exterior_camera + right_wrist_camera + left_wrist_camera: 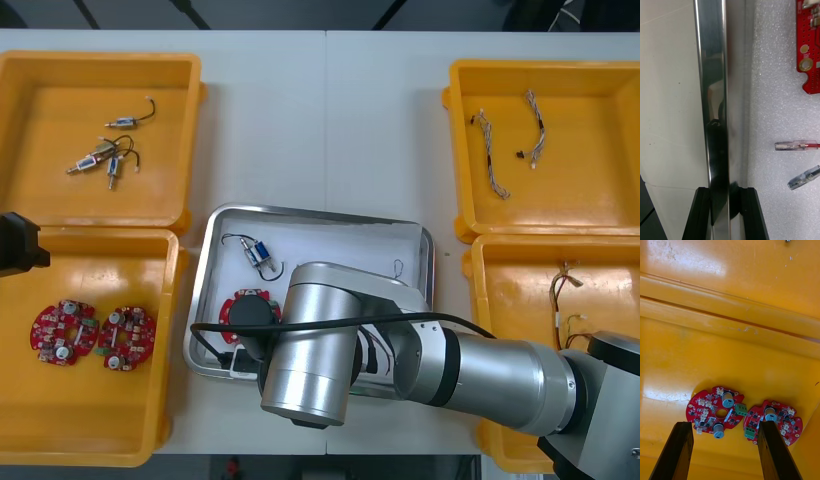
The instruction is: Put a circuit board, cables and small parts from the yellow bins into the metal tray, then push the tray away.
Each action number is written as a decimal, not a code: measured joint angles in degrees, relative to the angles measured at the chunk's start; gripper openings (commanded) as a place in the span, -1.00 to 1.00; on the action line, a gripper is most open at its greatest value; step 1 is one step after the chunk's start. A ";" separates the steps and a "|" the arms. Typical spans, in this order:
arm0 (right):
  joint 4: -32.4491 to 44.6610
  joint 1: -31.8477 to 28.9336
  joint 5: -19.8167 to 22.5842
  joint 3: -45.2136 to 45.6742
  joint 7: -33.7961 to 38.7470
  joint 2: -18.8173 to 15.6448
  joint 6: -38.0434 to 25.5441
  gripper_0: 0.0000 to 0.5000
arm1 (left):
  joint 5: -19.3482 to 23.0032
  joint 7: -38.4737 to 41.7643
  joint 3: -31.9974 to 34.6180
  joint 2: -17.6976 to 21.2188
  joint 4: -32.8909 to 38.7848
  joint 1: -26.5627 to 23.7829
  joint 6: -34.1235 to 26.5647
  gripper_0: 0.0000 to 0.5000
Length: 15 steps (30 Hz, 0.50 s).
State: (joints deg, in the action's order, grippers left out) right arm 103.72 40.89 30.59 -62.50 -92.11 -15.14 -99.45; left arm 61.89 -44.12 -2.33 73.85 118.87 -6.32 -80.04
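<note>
While the right gripper [725,193] clamps the metal tray [711,75] rim, left gripper [725,425] open over circuit boards [715,412], a straight push away looks next

The light table [390,130] in front of me is built from two panels that meet at a straight seam [326,110]. Beyond its far edge I see a dark floor area [300,12].

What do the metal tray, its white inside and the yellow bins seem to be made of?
Metal tray: polished metal, probably steel. Its rim, held by the right gripper, reflects like a mirror.
White lining: likely foam, with a grainy, matt surface.
Yellow bins: apparently moulded plastic, glossy and scuffed where the open left gripper hovers.
</note>
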 measured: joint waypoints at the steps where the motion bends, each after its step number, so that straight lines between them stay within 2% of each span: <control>1: 0.00 0.00 -0.06 0.00 0.00 0.02 0.01 -1.00 | 0.00 0.00 0.00 0.00 0.00 0.00 0.00 1.00; 15: 1.77 0.01 -2.24 -0.04 0.01 -0.81 0.04 -1.00 | 0.01 0.00 0.00 0.00 0.00 0.00 0.00 1.00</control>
State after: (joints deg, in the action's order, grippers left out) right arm 105.49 40.90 28.35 -62.54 -92.11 -15.96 -99.41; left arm 61.89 -44.12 -2.33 73.85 118.87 -6.32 -80.04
